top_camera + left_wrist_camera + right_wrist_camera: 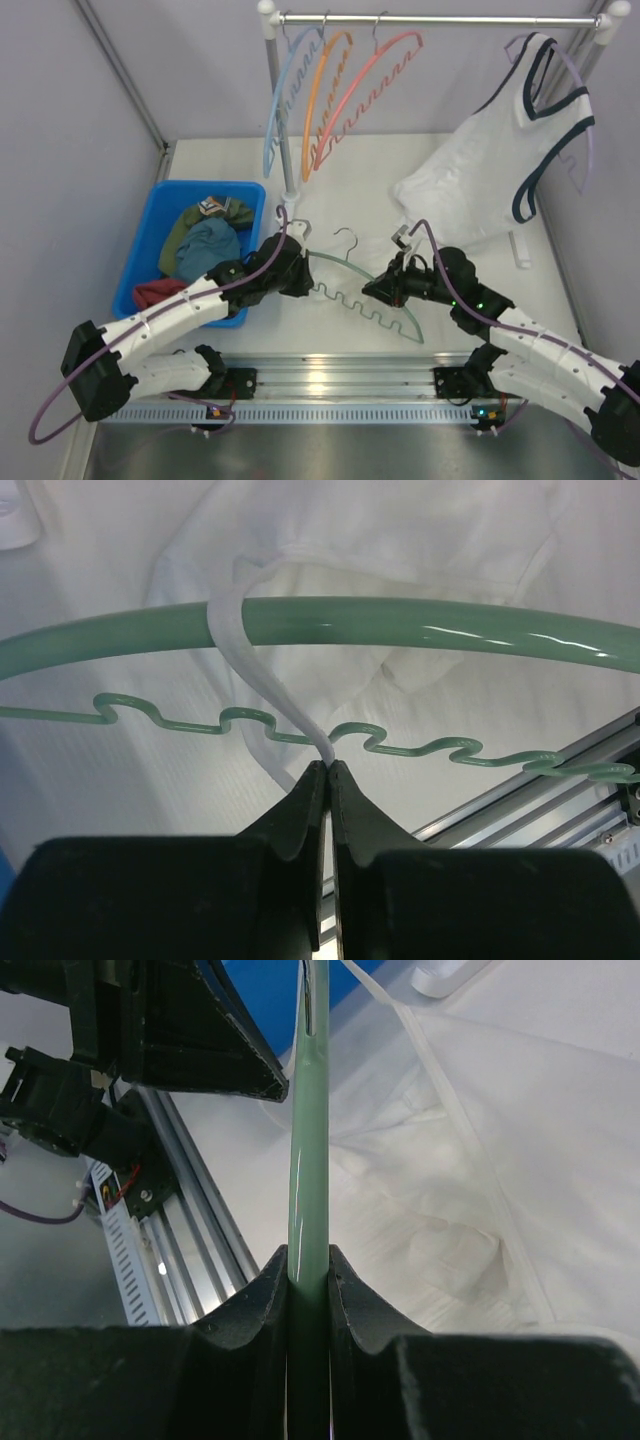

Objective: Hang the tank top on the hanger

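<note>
Pinching a narrow white strap of the tank top at its fingertips, the left gripper has its jaws pressed together with only this thin fabric between them. From the fingertips the strap goes up, passes in front of the wavy lower edge of the hanger and lies over its thick green upper arm. The body of the tank top lies wrinkled on the table behind and under the hanger. In the top view it is difficult to separate the white fabric from the white surface. The right gripper is clamped on the upper arm of the hanger, one black finger on each side of the green bar. In the top view the hanger is between the two grippers, with its metal hook pointing away from the arm bases. The hanger is held up above the table. At the left stands a blue bin with coloured clothes inside. At the far side a rail carries some bare coloured hangers. A navy-edged white top hangs there too, on a lavender hanger.
</note>
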`<action>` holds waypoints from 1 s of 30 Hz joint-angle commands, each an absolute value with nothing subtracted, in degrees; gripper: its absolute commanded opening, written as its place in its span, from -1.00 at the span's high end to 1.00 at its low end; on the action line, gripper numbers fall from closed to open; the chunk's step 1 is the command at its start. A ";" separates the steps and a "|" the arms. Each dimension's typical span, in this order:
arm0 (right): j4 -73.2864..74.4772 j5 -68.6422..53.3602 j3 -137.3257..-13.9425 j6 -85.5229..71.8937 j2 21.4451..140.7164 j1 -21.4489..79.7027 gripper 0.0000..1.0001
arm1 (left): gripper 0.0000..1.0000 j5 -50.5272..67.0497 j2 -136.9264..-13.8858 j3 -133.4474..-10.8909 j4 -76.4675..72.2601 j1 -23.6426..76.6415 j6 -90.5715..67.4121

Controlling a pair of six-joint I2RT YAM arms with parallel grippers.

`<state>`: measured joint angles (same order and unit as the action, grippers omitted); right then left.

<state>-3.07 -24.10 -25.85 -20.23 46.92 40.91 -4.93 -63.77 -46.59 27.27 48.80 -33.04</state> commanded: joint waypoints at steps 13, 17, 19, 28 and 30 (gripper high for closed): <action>-13.71 -26.02 -24.61 -21.53 45.09 41.92 1.00 | 0.42 -6.33 -63.72 -53.17 23.47 49.04 -30.50; -15.64 -26.10 -23.73 -22.24 45.61 42.01 1.00 | 0.20 -7.12 -63.02 -52.91 23.03 49.04 -30.06; -16.52 -26.28 -23.47 -22.41 46.14 41.92 1.00 | 0.14 -7.21 -62.67 -52.82 22.76 49.04 -29.62; -18.37 -26.28 -22.50 -22.76 47.46 41.92 1.00 | -0.04 -3.26 -59.60 -50.98 18.20 49.04 -26.37; -18.72 -26.37 -22.15 -22.85 47.55 41.84 1.00 | -0.06 -1.68 -59.15 -50.54 17.14 49.04 -25.49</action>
